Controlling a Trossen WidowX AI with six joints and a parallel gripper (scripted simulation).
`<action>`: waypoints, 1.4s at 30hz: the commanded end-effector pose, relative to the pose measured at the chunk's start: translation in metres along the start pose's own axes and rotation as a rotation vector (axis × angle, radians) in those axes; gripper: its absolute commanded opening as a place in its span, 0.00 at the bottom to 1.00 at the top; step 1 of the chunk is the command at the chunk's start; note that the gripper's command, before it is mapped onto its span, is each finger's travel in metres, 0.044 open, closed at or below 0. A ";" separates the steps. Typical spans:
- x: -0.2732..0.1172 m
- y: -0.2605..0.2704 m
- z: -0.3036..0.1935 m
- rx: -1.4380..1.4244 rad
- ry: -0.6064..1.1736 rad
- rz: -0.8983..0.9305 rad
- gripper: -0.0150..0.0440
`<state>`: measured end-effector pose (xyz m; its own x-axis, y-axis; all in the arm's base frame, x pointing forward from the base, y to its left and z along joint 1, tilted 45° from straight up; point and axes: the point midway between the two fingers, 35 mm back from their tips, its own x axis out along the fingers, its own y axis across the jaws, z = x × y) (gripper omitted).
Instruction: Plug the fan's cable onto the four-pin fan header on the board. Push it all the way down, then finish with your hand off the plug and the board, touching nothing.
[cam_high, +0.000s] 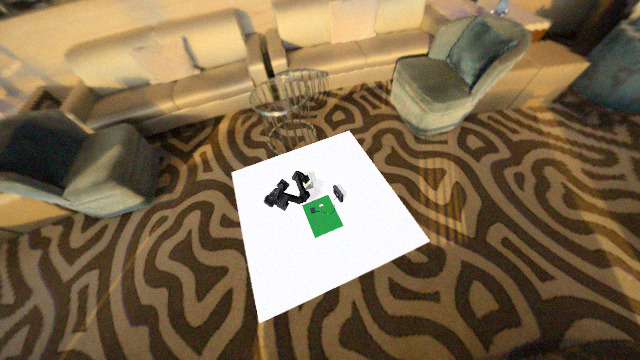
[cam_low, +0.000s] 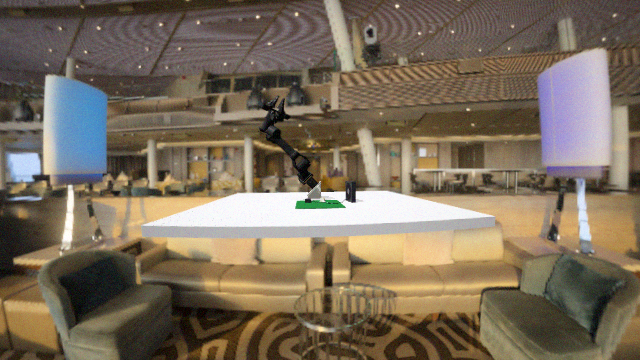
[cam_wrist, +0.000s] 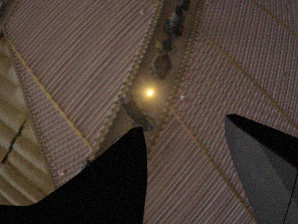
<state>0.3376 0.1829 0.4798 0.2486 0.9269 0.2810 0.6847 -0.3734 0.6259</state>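
Observation:
The green board lies flat on the white table. The fan, a dark upright block, stands beside it. The fan's thin dark cable curves over the board toward a dark block on it. The plug and the four-pin header are too small to make out, so whether they are joined cannot be told. My gripper is raised high above the table, pointing up toward the ceiling. Its fingers stand apart with nothing between them, far from the plug and the board.
The dark block stands on the board, with a small pale part near it. The arm's pale base is behind the board. The white table has its edges in view. Sofas and armchairs are background.

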 end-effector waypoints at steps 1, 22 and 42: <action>0.000 0.000 0.000 0.000 0.000 0.000 0.58; 0.023 -0.091 -0.218 -0.192 0.551 -0.098 0.61; -0.128 -0.141 -0.399 -0.287 1.237 -0.015 0.61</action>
<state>-0.0231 0.1479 0.6404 -0.5840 0.4715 0.6608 0.4690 -0.4684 0.7487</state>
